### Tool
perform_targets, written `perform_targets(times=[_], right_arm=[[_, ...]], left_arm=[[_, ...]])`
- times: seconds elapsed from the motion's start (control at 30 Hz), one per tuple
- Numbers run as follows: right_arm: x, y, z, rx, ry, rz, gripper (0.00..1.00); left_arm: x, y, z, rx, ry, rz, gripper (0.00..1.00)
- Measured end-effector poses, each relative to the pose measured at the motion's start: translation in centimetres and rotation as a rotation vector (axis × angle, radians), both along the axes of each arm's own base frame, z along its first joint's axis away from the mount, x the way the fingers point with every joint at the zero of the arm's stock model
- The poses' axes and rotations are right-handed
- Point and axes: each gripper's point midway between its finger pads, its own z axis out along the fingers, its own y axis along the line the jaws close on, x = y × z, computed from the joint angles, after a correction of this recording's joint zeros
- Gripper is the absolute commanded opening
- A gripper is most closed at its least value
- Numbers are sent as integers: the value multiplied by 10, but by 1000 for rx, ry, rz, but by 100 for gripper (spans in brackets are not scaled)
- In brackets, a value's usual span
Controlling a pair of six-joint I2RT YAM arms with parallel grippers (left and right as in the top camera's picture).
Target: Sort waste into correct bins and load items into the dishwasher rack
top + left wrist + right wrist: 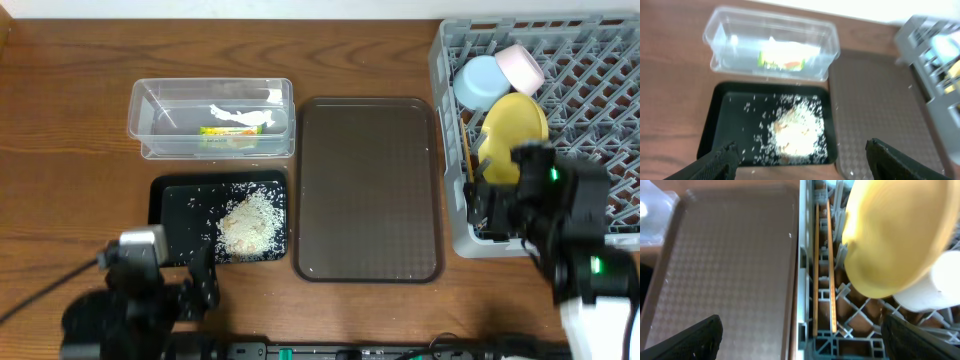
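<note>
Right claw gaping wide, nothing held, above near-left corner of dishwasher rack; chopsticks lie below it along the rack's left wall; yellow plate tilted just right of them, pale cup beside; blue bowl and pinkish bowl farther back. Left claw likewise wide, empty, at near edge of black tub holding rice scraps; wrapper in clear tub beyond; brown tray between tubs and rack on tabletop.
</note>
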Motion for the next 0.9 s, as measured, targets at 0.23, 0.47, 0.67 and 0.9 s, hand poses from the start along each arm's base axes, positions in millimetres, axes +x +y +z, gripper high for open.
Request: perform_targets(times=[0.23, 0.47, 0.67, 0.9], right_arm=[[-31, 0, 4, -5, -47, -5, 99], [-41, 0, -2, -4, -11, -6, 99], [-44, 0, -6, -4, 9, -5, 99], [-47, -1, -9, -8, 26, -9, 99]], left_arm=[[-10, -1, 5, 1, -49, -4, 90], [-10, -1, 5, 0, -47, -3, 91], [-10, -1, 5, 0, -47, -3, 91], [-10, -1, 5, 0, -47, -3, 91]])
